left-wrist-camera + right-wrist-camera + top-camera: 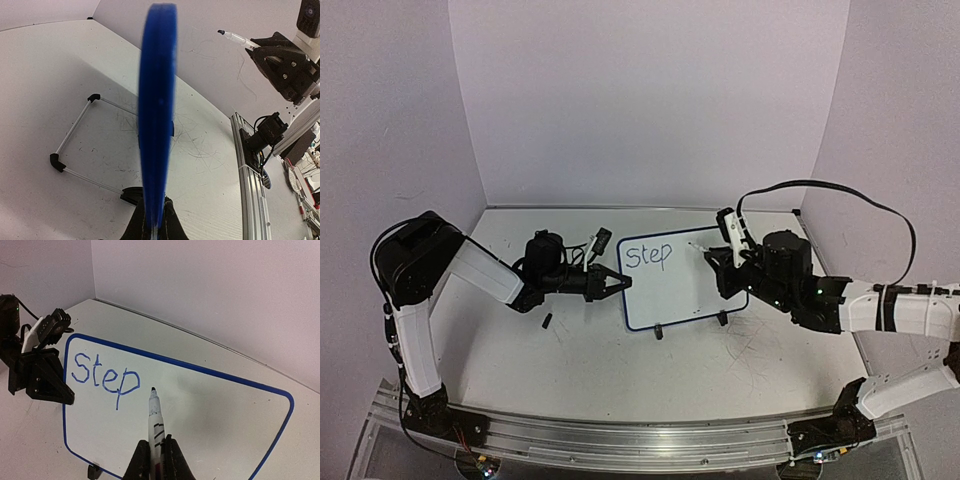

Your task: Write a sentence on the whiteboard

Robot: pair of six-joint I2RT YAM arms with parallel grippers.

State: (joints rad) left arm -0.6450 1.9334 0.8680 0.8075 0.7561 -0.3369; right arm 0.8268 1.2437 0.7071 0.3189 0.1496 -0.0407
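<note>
The whiteboard [685, 290], white with a thin blue frame, stands tilted on its feet mid-table. The sentence on it reads only "Step" [648, 256], in blue at the upper left. My left gripper [618, 282] is shut on the board's left frame edge [157, 100], which fills the left wrist view above the gripper [155, 202]. My right gripper [156, 442] is shut on a white marker [154, 415]. The marker's dark tip sits just right of the "p" of "Step" [105, 375], over the whiteboard [215, 410]. Contact with the surface cannot be told.
The board's wire stand [75, 131] rests on the scuffed tabletop behind it. A small dark piece [547, 322] lies on the table near the left arm. White walls close the back and sides. An aluminium rail [650, 440] runs along the near edge.
</note>
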